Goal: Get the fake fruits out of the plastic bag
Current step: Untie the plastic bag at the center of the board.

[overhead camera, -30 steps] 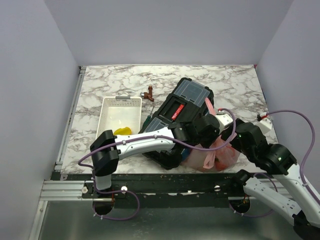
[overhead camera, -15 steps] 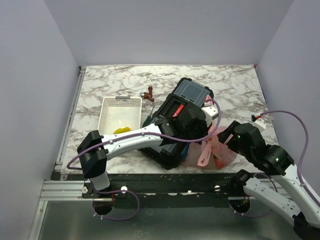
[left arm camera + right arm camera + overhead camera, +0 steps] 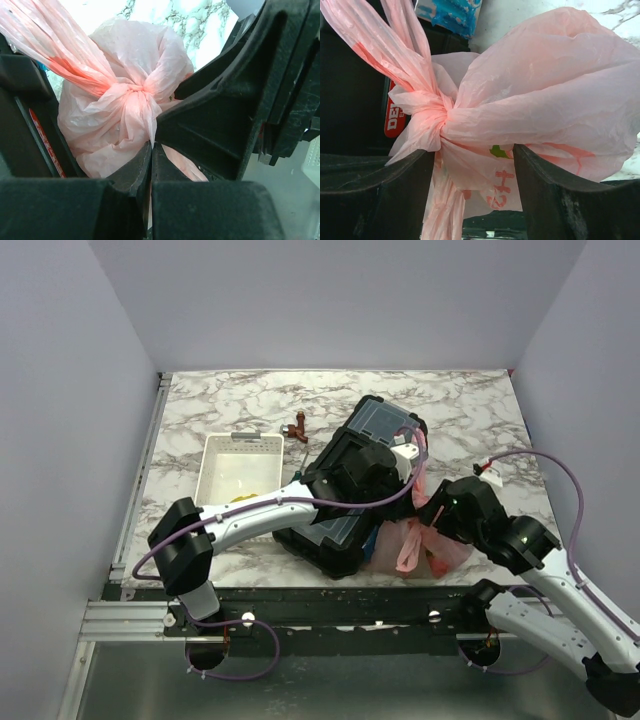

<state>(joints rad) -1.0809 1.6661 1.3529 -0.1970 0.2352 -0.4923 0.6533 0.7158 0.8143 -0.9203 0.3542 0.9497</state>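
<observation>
Arm (image 3: 270,515) across toolbox (image 3: 385,420), left tool (image 3: 151,150) on plastic bag (image 3: 135,75)

White letters "DE" are legible on the red label (image 3: 393,117) of the black toolbox (image 3: 350,100); the red print (image 3: 502,187) on the plastic bag (image 3: 545,90) is unreadable.

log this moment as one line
left jaws: shut on plastic bag strip | right jaws: open astride bag under knot | bag: knotted, beside toolbox
</observation>
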